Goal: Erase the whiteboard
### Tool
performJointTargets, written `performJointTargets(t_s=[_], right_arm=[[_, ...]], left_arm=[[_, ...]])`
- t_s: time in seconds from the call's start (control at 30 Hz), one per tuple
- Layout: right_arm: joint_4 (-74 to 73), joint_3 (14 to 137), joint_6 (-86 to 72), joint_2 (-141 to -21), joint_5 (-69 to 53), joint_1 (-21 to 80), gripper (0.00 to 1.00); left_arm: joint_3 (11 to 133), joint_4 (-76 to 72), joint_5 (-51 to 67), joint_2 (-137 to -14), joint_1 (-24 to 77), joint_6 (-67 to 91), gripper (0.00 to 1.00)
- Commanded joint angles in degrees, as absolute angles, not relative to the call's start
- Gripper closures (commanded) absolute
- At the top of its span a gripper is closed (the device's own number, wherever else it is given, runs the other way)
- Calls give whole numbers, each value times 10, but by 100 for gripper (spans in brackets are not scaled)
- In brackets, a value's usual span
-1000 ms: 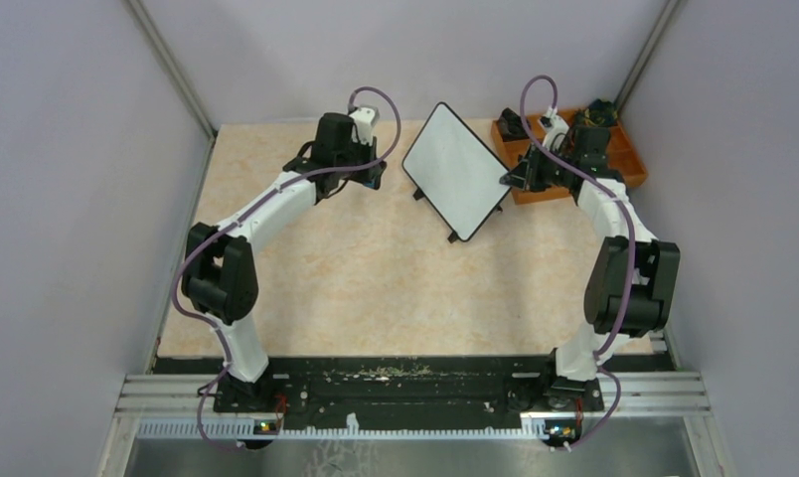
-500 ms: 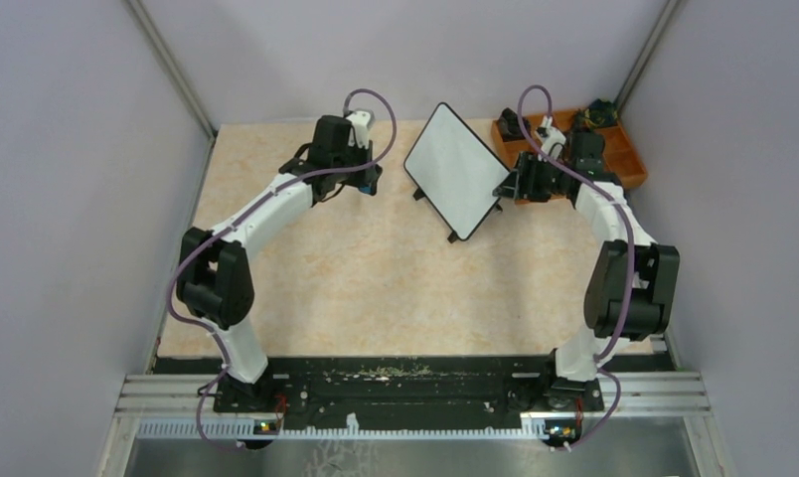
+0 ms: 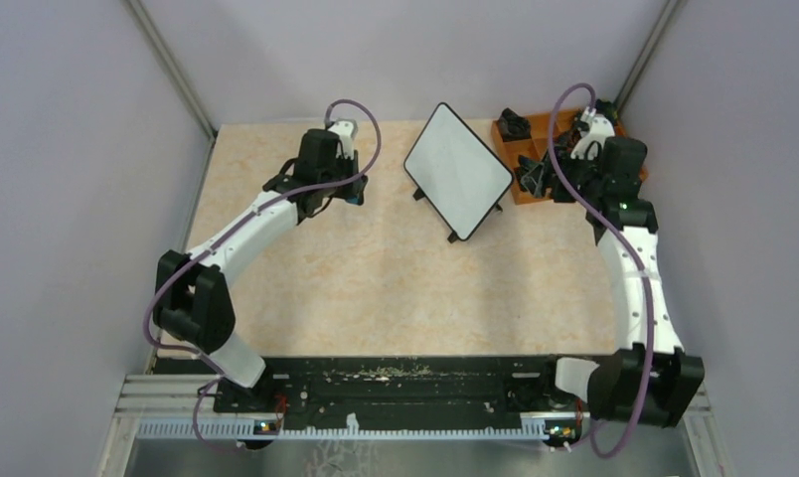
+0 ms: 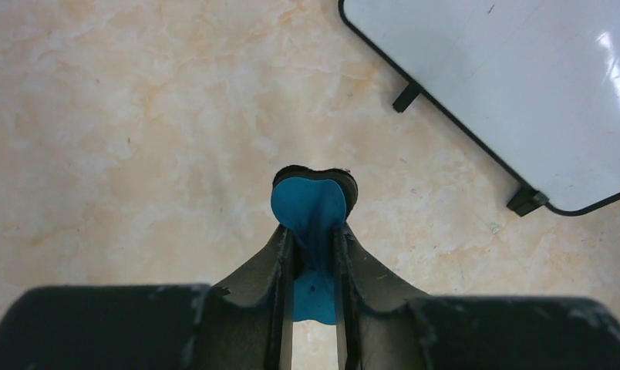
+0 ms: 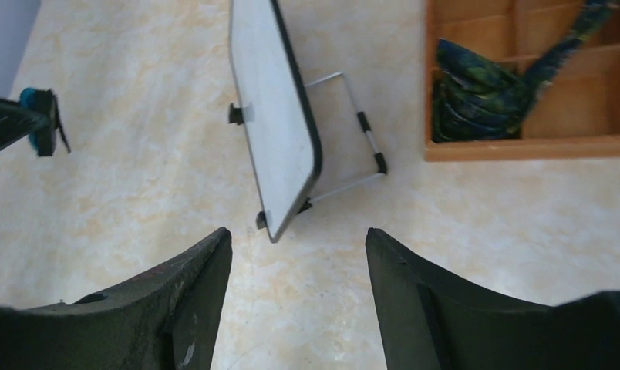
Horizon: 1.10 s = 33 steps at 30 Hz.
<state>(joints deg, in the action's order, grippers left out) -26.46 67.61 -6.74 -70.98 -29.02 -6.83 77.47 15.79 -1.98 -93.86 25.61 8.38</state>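
Whiteboard (image 3: 457, 171) near counter's (image 3: 376, 288) far edge: face blank white, thin black frame. Left hand (image 4: 315, 231) pinches blue pad (image 4: 308, 202); right hand (image 5: 298, 235) wide.

Bright, even light falls from above on the worktop (image 3: 376, 268), and shadows are faint and soft. A white glare streak lies on the whiteboard (image 4: 523, 85) in the left wrist view. Close to the lenses, the left pincer (image 4: 313, 231) and the right pincer (image 5: 295, 235) look dark and blurred.
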Motion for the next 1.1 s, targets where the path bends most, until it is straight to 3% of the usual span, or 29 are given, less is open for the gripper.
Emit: performJointTargets(t_s=[0.0, 0.3, 0.5, 1.07], right_arm=[[-302, 634, -94, -634, -117, -75, 35], [-231, 433, -194, -566, -4, -74, 36], [-191, 362, -233, -540, 44, -74, 36], [-144, 312, -240, -493, 1, -74, 36]], left_arm=[[733, 156, -59, -908, 254, 104, 75], [661, 159, -83, -859, 254, 125, 75], [611, 179, -58, -834, 253, 146, 74], [560, 184, -39, -859, 254, 164, 65]])
